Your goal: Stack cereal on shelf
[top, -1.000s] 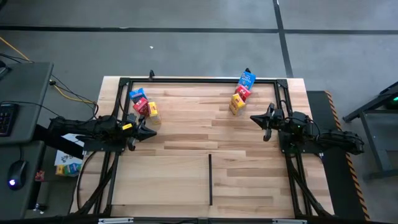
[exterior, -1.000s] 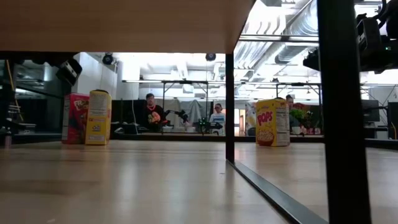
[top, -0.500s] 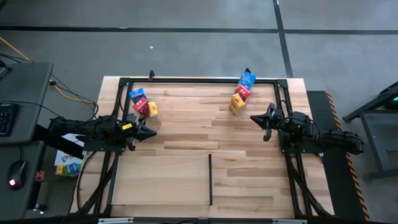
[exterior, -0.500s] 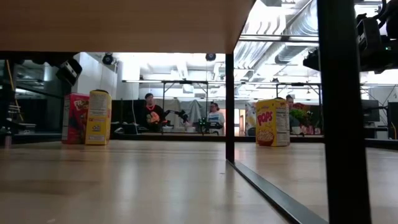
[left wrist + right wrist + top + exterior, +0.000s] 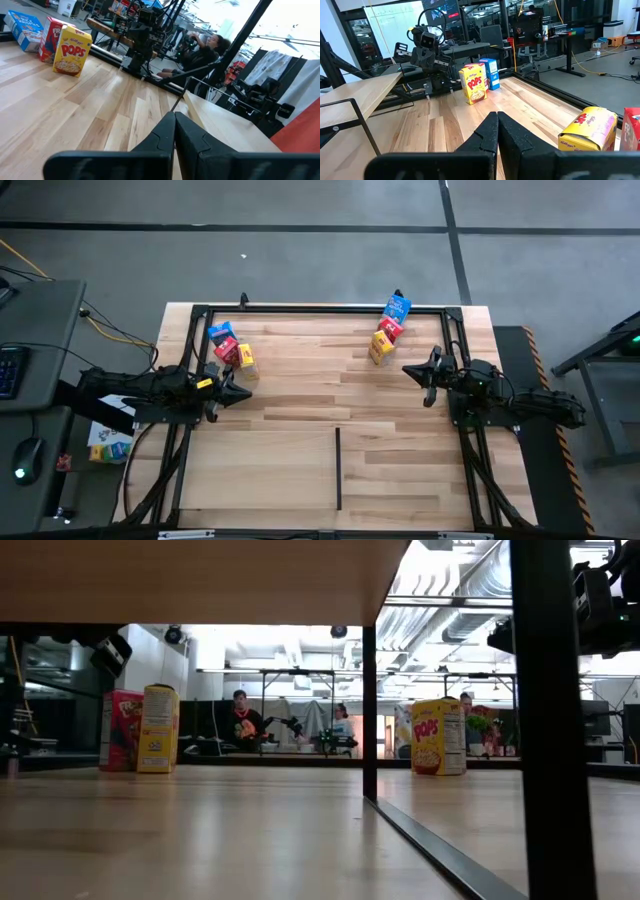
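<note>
Bench: pale wooden bench [image 5: 300, 460] inside a black frame; the shelf shows in the low view as a wooden board [image 5: 190, 580] across the top of the frame on black posts.
Cereal, left group: blue carton [image 5: 221, 334], red carton [image 5: 229, 352] and yellow carton [image 5: 246, 361] touch in a slanting row at upper left of the high view; all three appear upright.
Cereal, right group: second blue carton [image 5: 397, 308], second red carton [image 5: 390, 329] and second yellow carton [image 5: 379, 347] cluster at upper right of centre; the right wrist view shows this yellow one standing upright.
Left gripper: left gripper [image 5: 243, 391] sits just below the left group, jaws together, empty.
Right gripper: right gripper [image 5: 409, 369] sits below and right of the right group, jaws together, empty.
Handling, judged: thin printed card, likely light; walls stiff at edges but liable to dent under a hard squeeze. Printed faces look smooth, so slip is possible.
Grasp point, judged: across the narrow sides, near mid-height, where the folded edges stiffen the carton.
Risk, judged: cartons touch each other, so a jaw pushed between neighbours may topple them; the outermost carton is the safer first pick.
Progress, judged: no carton on the shelf yet.
</note>
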Available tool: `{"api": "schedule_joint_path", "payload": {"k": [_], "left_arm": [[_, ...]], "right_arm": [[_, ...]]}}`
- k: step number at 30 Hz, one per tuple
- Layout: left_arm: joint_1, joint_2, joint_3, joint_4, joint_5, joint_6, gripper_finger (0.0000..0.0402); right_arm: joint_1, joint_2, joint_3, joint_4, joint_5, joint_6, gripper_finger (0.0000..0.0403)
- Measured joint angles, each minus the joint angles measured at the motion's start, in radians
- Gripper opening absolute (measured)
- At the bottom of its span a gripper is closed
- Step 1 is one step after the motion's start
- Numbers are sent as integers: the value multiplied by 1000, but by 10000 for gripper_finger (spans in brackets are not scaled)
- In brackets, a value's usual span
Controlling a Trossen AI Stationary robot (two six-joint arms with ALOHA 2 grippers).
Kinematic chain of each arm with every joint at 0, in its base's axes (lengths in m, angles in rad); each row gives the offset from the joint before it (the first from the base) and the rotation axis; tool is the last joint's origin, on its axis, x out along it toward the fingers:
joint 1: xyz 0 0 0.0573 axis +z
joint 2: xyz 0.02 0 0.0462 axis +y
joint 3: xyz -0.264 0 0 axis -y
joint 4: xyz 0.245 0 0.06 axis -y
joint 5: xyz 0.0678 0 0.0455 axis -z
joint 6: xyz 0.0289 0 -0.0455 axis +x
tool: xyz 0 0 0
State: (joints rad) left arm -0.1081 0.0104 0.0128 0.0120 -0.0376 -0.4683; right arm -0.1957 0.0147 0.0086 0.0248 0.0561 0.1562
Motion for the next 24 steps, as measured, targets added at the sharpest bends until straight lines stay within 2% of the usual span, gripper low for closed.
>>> {"api": "schedule_joint_path", "payload": {"k": [5,11,13,17,19,24], "left_arm": [[0,0,0,1,0,-32,1],[0,0,0,138,-29,-370,1],[0,0,0,182,-92,-405,1],[0,1,0,285,-294,-481,1],[3,13,8,340,-384,-471,3],[5,116,123,273,-446,-381,54]], "right_arm": [[0,0,0,0,0,0,0],[0,0,0,0,0,0,0],[0,0,0,0,0,0,0],[0,0,0,0,0,0,0],[0,0,0,0,0,0,0],[0,0,0,0,0,0,0]]}}
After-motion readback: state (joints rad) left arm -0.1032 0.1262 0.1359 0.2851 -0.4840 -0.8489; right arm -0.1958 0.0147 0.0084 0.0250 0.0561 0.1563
